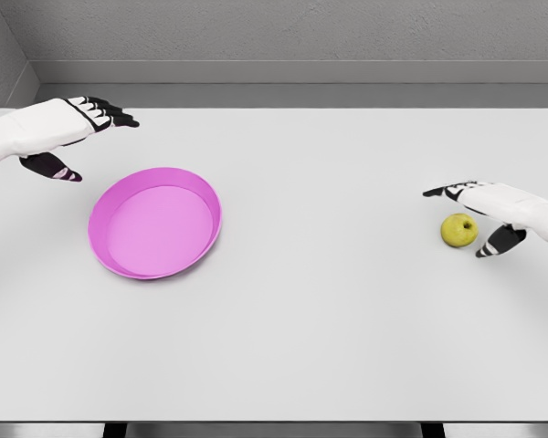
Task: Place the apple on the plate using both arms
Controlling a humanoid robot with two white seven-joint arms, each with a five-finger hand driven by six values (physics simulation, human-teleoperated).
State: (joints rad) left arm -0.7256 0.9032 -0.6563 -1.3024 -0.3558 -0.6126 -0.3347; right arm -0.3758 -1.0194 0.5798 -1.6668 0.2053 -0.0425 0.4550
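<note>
Reaching for the apple looks like the step in hand: the fruit sits on the table near its right edge, and the right hand brackets it with fingers spread wide above and the thumb below, holding nothing. The next move, as I judge it, calls for closing around the apple before any lift. Well apart to the left lies the pink plate, with nothing on it. Farther back, the left hand hovers just beyond the plate, fingers open and unladen.
</note>
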